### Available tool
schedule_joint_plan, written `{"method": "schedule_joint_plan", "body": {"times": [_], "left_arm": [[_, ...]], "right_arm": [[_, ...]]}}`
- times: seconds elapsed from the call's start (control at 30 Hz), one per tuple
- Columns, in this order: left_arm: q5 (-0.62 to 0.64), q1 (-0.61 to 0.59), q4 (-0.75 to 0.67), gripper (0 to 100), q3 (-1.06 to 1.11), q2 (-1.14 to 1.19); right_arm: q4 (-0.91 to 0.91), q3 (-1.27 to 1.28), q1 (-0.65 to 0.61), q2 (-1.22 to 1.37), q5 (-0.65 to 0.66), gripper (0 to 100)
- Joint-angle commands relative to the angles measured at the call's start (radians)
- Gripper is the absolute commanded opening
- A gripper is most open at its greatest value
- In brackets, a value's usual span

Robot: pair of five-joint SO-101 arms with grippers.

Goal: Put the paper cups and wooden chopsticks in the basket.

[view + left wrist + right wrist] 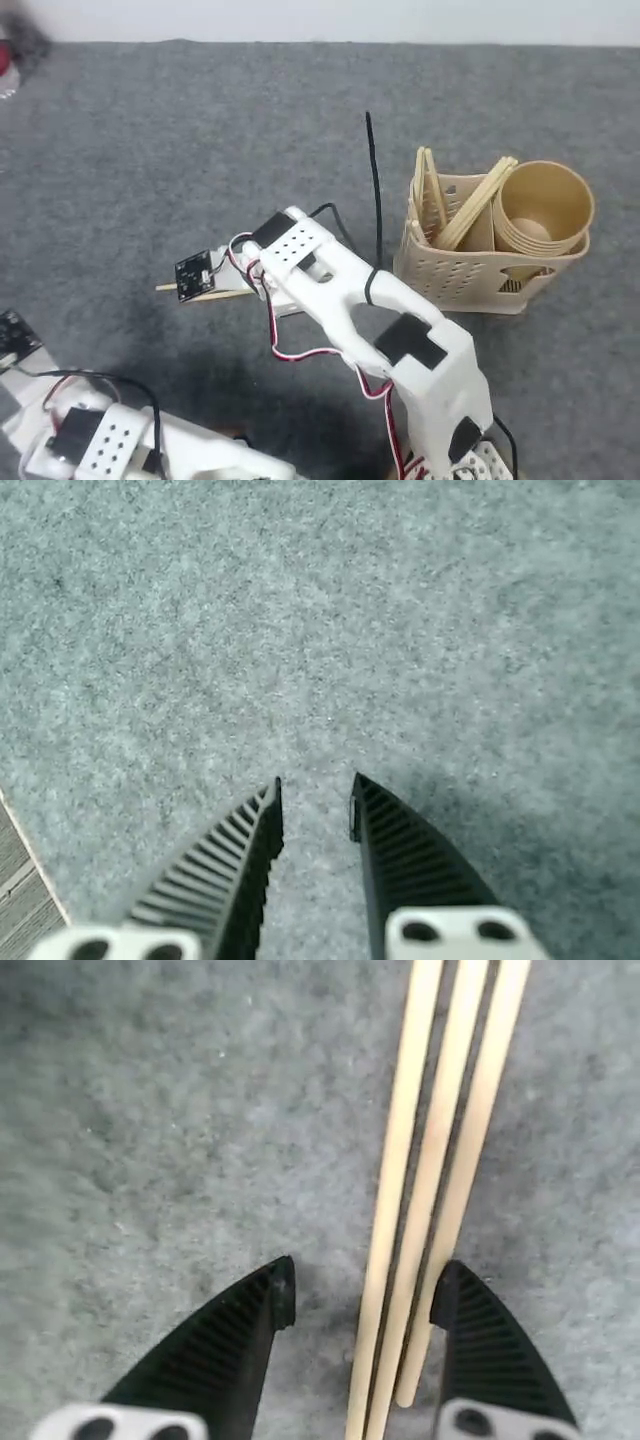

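Three wooden chopsticks lie side by side on the grey mat, between the fingers of my right gripper, which is open and straddles them near their ends. They run close to one fingertip. In the high view their tip pokes out from under the right arm's wrist at the mat's middle. The beige basket at the right holds stacked paper cups and several chopsticks. My left gripper hangs open over bare mat.
The left arm sits at the near left corner. A black cable rises between the right arm and the basket. A strip of wooden table shows past the mat's edge. Open mat spreads to the far left.
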Motion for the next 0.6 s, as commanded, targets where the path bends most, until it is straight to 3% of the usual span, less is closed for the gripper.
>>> {"method": "schedule_joint_plan", "body": {"times": [0.0, 0.3, 0.5, 0.57], "left_arm": [[-0.006, -0.006, -0.020, 11, -0.005, -0.009], [-0.006, -0.005, -0.020, 11, -0.005, -0.009], [-0.006, -0.003, -0.020, 11, -0.005, -0.009], [-0.006, -0.002, -0.020, 11, -0.005, -0.009]], "right_arm": [[-0.019, -0.035, 0.018, 0.002, 0.015, 21.4], [-0.104, -0.035, 0.050, 0.048, 0.055, 15.1], [-0.102, -0.035, 0.051, 0.051, 0.060, 0.8], [-0.102, -0.035, 0.050, 0.051, 0.060, 1.1]]}}
